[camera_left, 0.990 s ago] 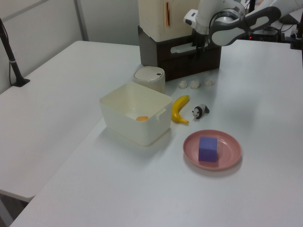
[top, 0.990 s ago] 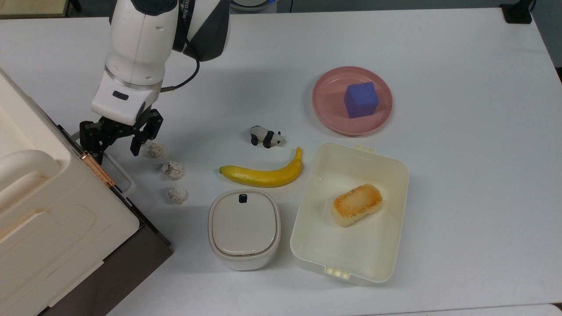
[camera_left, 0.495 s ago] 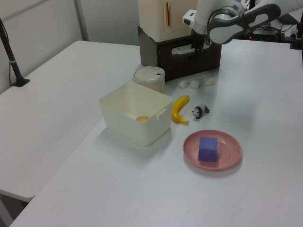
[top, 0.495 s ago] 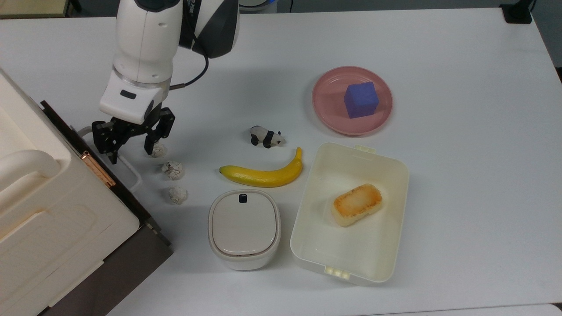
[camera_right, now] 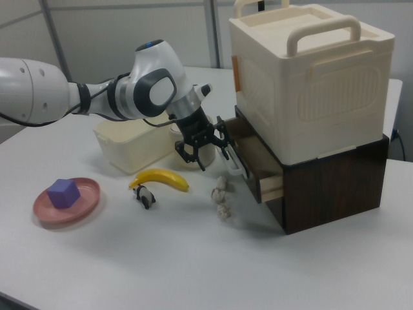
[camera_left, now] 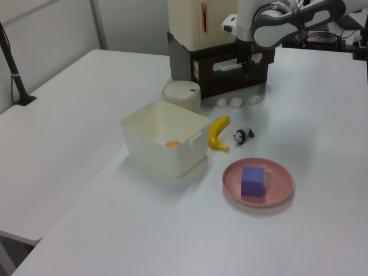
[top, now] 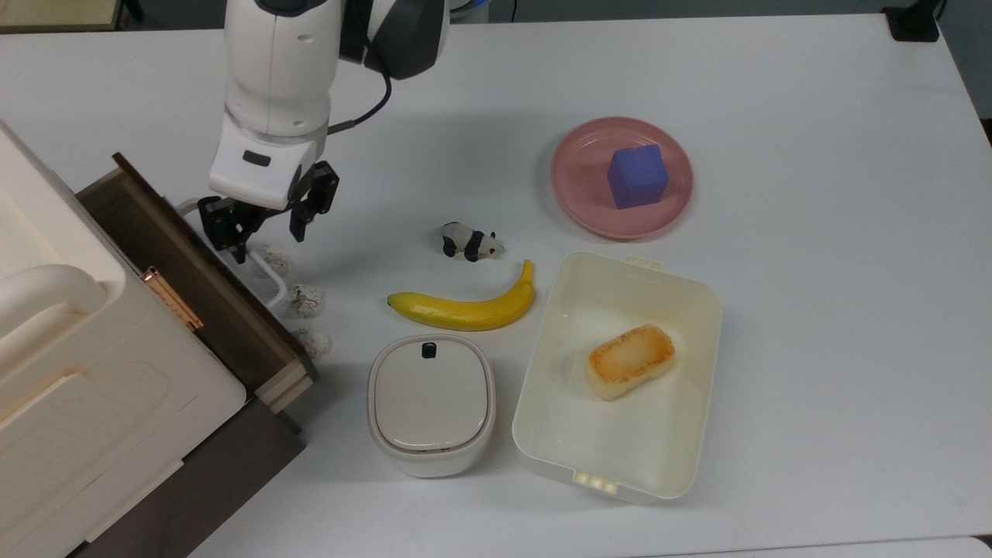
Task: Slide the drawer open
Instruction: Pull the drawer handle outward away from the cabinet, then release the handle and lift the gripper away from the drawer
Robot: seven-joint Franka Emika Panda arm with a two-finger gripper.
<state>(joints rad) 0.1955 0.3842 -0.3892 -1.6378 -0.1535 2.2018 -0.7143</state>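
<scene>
The drawer [top: 203, 265] stands partly pulled out from under the cream cabinet top [top: 93, 372], its dark brown front panel facing the table's middle. Its white loop handle [top: 271, 280] sticks out from that panel. My gripper [top: 266, 240] hangs over the handle's upper end in the top view, open, with the fingers straddling the loop. In the left view the gripper [camera_left: 247, 70] is against the drawer [camera_left: 227, 75] front. In the right view the gripper [camera_right: 195, 159] sits just left of the handle [camera_right: 233, 161], with the drawer [camera_right: 255, 161] drawn out behind it.
Three crumpled white balls [top: 306, 300] lie right beside the drawer front and handle. Further right in the top view are a banana [top: 465, 310], a toy panda [top: 471, 242], a lidded cream container [top: 431, 403], a white tub [top: 697, 387] holding bread, and a pink plate [top: 577, 186] with a blue cube.
The drawer has slid out from the cabinet toward the top view's upper right. My gripper moved the same way with the handle, staying open.
</scene>
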